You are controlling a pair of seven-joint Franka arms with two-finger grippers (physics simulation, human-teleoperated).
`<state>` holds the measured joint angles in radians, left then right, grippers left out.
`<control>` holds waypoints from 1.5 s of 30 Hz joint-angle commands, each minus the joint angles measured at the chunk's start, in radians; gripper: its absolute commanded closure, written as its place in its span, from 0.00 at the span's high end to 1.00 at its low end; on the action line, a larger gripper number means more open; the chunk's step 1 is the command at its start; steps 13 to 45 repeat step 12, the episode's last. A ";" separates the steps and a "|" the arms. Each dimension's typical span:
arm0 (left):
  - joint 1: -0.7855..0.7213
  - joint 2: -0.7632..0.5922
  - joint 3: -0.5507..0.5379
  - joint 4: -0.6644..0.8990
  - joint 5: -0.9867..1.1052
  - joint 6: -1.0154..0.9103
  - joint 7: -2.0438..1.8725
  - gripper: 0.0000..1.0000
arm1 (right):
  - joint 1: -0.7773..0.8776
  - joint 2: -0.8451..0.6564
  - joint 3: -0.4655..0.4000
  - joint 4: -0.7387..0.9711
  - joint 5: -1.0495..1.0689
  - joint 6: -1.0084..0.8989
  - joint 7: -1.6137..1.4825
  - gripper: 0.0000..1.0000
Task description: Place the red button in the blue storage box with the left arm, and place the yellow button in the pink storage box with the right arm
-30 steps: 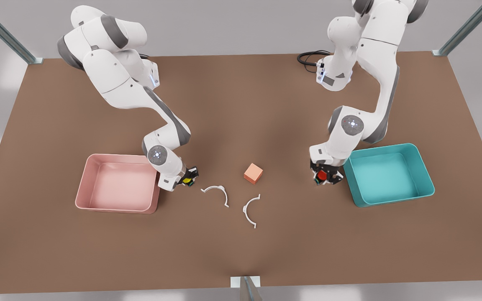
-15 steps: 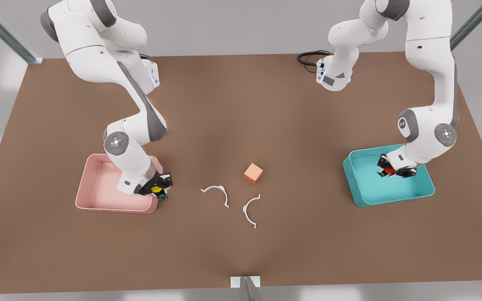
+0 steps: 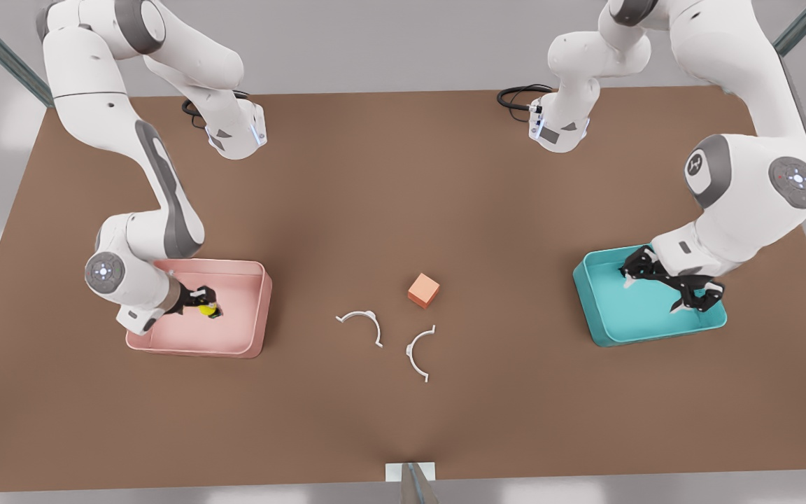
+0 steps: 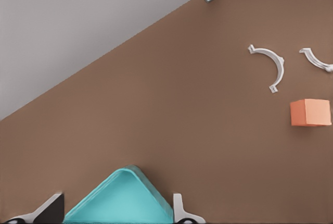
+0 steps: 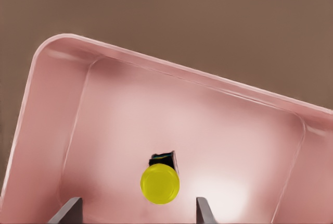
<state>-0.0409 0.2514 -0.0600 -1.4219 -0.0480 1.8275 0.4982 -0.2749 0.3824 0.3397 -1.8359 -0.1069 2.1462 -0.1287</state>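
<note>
The right gripper (image 3: 206, 302) hangs over the pink storage box (image 3: 249, 269), its fingers (image 5: 204, 209) spread apart. The yellow button (image 5: 159, 183) sits between them, low in the box, and I cannot tell if they touch it. The left gripper (image 3: 665, 288) is over the blue storage box (image 3: 602, 329), wide open and holding nothing. The red button cannot be made out. Both boxes are smooth, shallow trays with round corners. On the brown bench (image 3: 403, 175) lie an orange cube (image 3: 423, 290) and two thin white curved clips (image 3: 361, 320).

Brown table (image 3: 389, 175) bears pink storage box (image 3: 261, 322), blue storage box (image 3: 588, 308), cube (image 3: 423, 290), clips (image 3: 361, 320).
</note>
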 commanded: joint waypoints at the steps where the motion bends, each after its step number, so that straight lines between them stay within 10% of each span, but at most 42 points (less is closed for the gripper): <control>1: -0.034 -0.001 0.003 0.047 0.063 -0.280 -0.688 1.00 | 0.016 0.004 0.002 0.084 0.003 -0.049 -0.167 1.00; 7: -0.048 0.055 0.008 0.147 0.077 -0.283 -0.915 1.00 | 0.059 -0.163 0.094 0.431 -0.033 -0.462 0.192 1.00; 9: -0.050 0.055 0.006 0.149 0.077 -0.281 -0.914 1.00 | 0.305 -0.232 -0.177 0.362 -0.002 -0.483 0.209 1.00; 12: -0.060 0.057 0.006 0.149 0.077 -0.283 -0.914 1.00 | 0.355 -0.198 -0.266 0.379 0.046 -0.566 0.216 1.00; 45: -0.060 0.057 0.006 0.149 0.077 -0.283 -0.914 1.00 | 0.355 -0.198 -0.266 0.379 0.046 -0.566 0.216 1.00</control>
